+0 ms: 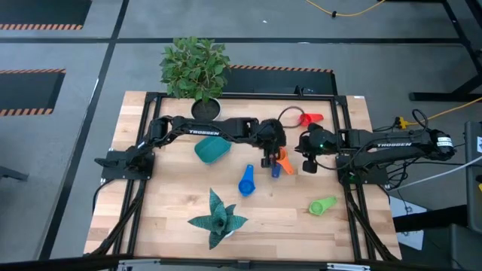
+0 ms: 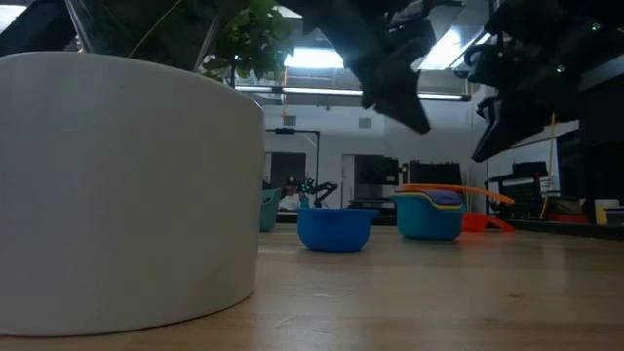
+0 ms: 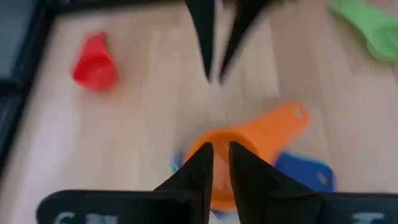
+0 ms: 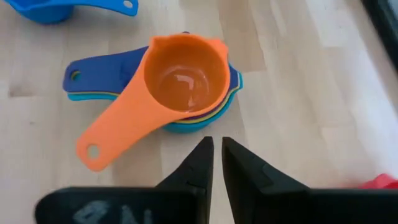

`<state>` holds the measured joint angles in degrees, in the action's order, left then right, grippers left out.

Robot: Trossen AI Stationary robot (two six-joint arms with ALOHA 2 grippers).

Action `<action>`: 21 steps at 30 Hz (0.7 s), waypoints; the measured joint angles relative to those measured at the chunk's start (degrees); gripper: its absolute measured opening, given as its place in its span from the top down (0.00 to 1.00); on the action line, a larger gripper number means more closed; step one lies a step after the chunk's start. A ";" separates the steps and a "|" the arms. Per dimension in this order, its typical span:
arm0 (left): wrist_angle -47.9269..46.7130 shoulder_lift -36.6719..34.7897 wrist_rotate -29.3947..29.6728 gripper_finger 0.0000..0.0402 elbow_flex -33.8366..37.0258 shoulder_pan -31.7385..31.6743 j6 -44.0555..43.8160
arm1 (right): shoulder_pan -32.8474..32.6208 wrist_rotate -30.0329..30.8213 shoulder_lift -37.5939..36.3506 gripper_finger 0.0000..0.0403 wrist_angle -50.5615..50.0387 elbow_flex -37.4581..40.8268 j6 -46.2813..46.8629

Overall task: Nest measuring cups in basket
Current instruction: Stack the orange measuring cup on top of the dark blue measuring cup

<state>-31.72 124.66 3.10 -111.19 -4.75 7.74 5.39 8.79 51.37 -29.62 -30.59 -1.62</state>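
White plant pot (image 2: 117, 190) nearest, on the desk (image 1: 173, 218); orange cup (image 4: 183, 78) topping a nested stack (dark blue handle showing beneath) mid-desk; left tool (image 1: 268, 159) and right tool (image 1: 309, 160) above either side of it, both nearly closed, empty; teal basket (image 1: 212, 150) just beside; blue cup (image 1: 246, 183), green cup (image 1: 322, 206), red cup (image 1: 310, 119) lying apart.

The left arm reaches from the left side across the middle of the table, its elbow toward the far edge; its gripper (image 1: 269, 154) hangs near the table's centre, pointing down, fingers (image 3: 198, 171) close together with only a thin gap between them. The right arm reaches in from the right side, lying almost straight; its gripper (image 1: 309, 156) hangs just to the right of the left one, the two near but apart, its fingers (image 4: 194, 168) likewise almost touching, nothing between them.
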 joint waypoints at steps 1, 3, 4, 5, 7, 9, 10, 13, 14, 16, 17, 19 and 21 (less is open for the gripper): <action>-2.02 0.01 0.00 0.90 0.04 0.39 -0.56 | 0.00 -0.94 -0.01 0.90 -0.01 0.00 1.04; -5.05 0.16 -0.02 0.92 0.14 1.16 -2.41 | 0.00 -3.60 -0.02 0.90 -0.16 0.00 3.07; -6.11 0.17 -0.16 0.93 0.14 1.53 -3.33 | 0.00 -4.83 -0.02 0.90 -0.32 0.00 3.75; -7.12 0.16 -0.60 0.93 0.14 1.90 -4.26 | -0.02 -5.79 0.00 0.90 -0.38 0.00 4.42; -8.66 0.15 -1.33 0.95 0.46 2.70 -5.13 | -0.02 -6.24 0.00 0.90 -0.57 0.00 5.25; -8.78 0.15 -1.25 0.96 1.73 3.66 -5.92 | -0.02 -6.20 0.00 0.90 -0.83 0.00 6.00; -8.87 0.15 -1.21 0.97 2.35 4.12 -6.03 | -0.02 -6.22 0.00 0.90 -0.84 0.00 6.07; -8.81 0.15 -1.23 0.99 3.68 5.55 -6.13 | -0.02 -6.30 0.40 0.90 -0.82 0.00 8.17; -8.76 0.15 -1.23 1.00 4.01 6.00 -6.13 | -0.02 -6.35 0.80 0.90 -0.98 0.00 9.22; -8.40 0.41 -1.25 1.00 4.84 6.88 -6.11 | -0.07 -6.29 1.84 0.90 -0.65 0.29 10.26; -7.85 0.81 -1.25 0.99 5.09 7.26 -6.11 | -0.07 -6.07 2.39 0.90 0.20 0.90 10.46; -7.92 1.20 -1.09 0.99 6.18 7.90 -6.11 | -0.07 -5.91 3.56 0.90 2.59 2.79 10.57; -5.34 1.25 -1.00 0.99 7.79 8.37 -6.11 | -0.07 -5.90 4.57 0.90 5.00 4.81 10.59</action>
<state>-37.06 125.91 2.09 -103.39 3.62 1.63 5.32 2.90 55.95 -24.62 -25.78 8.97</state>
